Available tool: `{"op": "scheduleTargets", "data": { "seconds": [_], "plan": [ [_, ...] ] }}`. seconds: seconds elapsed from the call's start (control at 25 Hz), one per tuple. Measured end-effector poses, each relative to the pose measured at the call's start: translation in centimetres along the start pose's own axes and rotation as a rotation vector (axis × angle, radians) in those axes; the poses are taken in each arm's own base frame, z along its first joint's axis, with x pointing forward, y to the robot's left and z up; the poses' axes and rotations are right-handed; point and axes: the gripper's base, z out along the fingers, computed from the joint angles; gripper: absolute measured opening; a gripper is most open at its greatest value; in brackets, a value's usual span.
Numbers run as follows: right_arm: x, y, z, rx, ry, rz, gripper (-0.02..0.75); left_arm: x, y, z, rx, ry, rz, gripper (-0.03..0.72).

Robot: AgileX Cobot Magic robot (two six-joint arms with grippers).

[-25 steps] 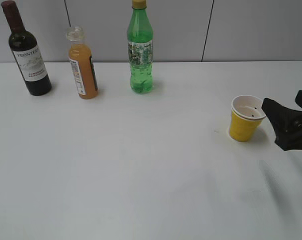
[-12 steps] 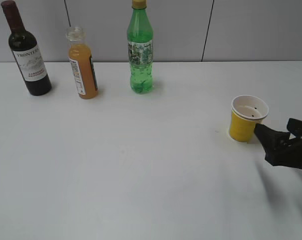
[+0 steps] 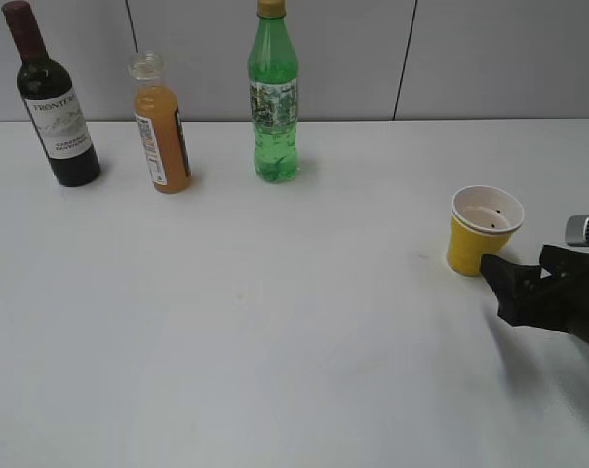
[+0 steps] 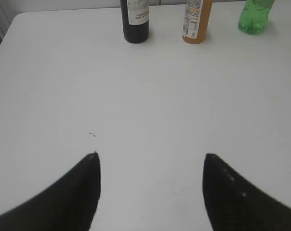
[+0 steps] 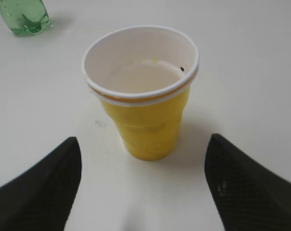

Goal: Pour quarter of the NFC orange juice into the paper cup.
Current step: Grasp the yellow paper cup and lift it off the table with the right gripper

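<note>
The NFC orange juice bottle (image 3: 161, 127) stands upright at the back left, between the wine bottle and the green bottle; its lower part shows in the left wrist view (image 4: 197, 21). The yellow paper cup (image 3: 482, 231) stands upright at the right and fills the right wrist view (image 5: 143, 91). My right gripper (image 3: 522, 275) is open, low over the table, just in front and to the right of the cup, apart from it (image 5: 143, 144). My left gripper (image 4: 151, 159) is open and empty over bare table, far from the bottles; it does not show in the exterior view.
A dark wine bottle (image 3: 53, 102) stands at the back left and a tall green bottle (image 3: 273, 97) at the back middle. A grey panelled wall (image 3: 470, 58) runs behind the white table (image 3: 275, 322).
My right gripper has dropped from beside the cup's rim to table height and drawn toward the camera and leftward, in front of the cup. The cup and bottles have not moved.
</note>
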Motion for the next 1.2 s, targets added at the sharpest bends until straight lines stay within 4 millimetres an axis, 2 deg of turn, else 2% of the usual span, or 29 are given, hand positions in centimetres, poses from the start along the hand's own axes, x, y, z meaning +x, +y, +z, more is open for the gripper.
{"op": "scheduleTargets", "data": {
  "seconds": [0.28, 0.8, 1.2],
  "plan": [
    [1.3, 0.0, 1.1, -0.018, 0.054, -0.001, 0.633, 0.0, 0.0, 0.0, 0.000, 0.000, 0.000, 0.486],
    [1.6, -0.2, 3.7, -0.040, 0.050, -0.005, 0.633, 0.0, 0.0, 0.0, 0.000, 0.000, 0.000, 0.486],
    [2.6, -0.5, 5.9, -0.039, 0.067, 0.034, 0.633, 0.0, 0.0, 0.0, 0.000, 0.000, 0.000, 0.486]
  ]
}}
